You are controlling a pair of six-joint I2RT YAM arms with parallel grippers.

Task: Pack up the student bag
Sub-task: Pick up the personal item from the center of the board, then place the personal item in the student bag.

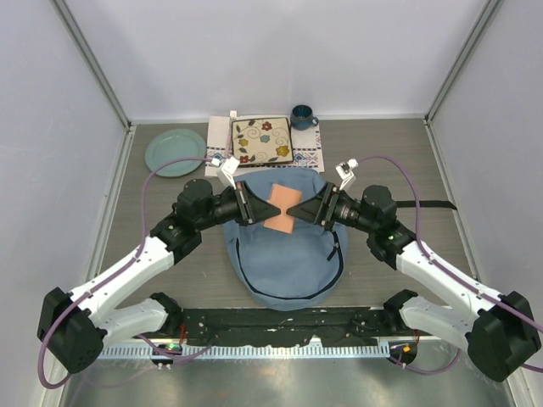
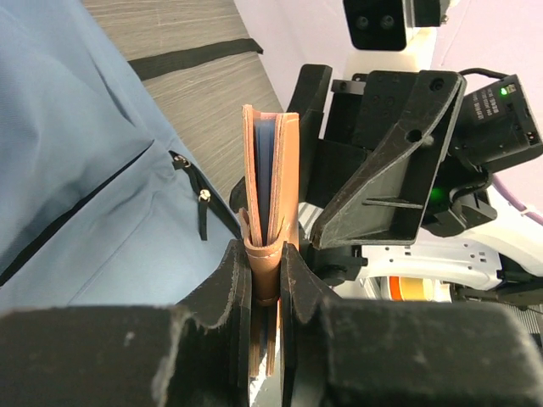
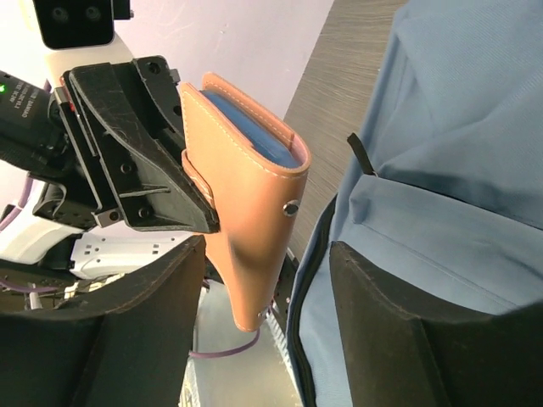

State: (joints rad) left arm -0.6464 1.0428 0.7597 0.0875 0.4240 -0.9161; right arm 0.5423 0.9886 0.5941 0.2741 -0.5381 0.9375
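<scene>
A tan leather notebook [image 1: 282, 208] with blue pages hangs in the air over the light-blue student bag [image 1: 288, 263], which lies flat on the table. My left gripper [image 1: 252, 206] is shut on the notebook's left edge; in the left wrist view the jaws [image 2: 266, 271] pinch its open side [image 2: 273, 178]. My right gripper [image 1: 307, 208] is at the notebook's right edge. In the right wrist view its fingers [image 3: 267, 314] stand wide apart around the notebook [image 3: 242, 212] without pressing it. The bag's zipper line shows in both wrist views [image 2: 76, 170] [image 3: 441, 153].
Behind the bag an embroidered white cloth mat [image 1: 310, 157] carries a floral square book [image 1: 262, 140]. A green plate [image 1: 175, 152] sits at the back left and a dark blue mug [image 1: 301, 116] at the back. A black bag strap [image 1: 433, 204] trails right.
</scene>
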